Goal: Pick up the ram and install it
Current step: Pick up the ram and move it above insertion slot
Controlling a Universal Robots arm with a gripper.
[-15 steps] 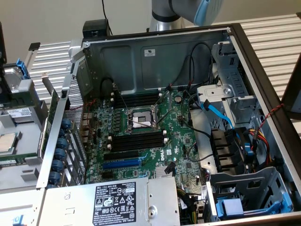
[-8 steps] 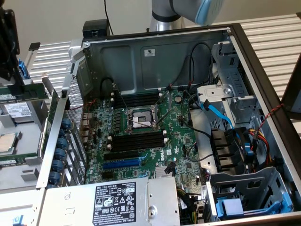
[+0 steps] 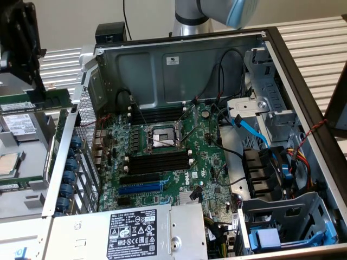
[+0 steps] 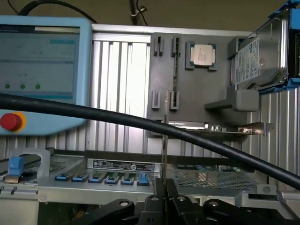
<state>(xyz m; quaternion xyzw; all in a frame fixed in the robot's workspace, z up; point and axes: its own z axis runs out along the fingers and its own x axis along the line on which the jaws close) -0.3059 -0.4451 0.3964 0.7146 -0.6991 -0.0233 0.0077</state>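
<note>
Gripper (image 3: 44,95) is clamped on the ram (image 3: 20,104), fingers together on the thin board. In the wrist view the gripper (image 4: 163,184) pinches the ram (image 4: 164,140) edge-on, so the ram reads as one thin line running away from the fingers.

The ram lies level, long side sideways, at the exterior view's left. It is outside the computer case (image 3: 217,59) and over the grey tray (image 3: 32,189). Can't tell whether it touches the tray.

It is well apart from the motherboard (image 3: 211,162) and its black slots (image 3: 157,162), which lie in the middle of the case.

The wrist view shows the tray (image 4: 161,75) holding a processor chip (image 4: 201,54) and a hard drive (image 4: 260,56). A black cable (image 4: 93,115) crosses in front of the ram, and a control tablet (image 4: 42,56) sits beside the tray.
</note>
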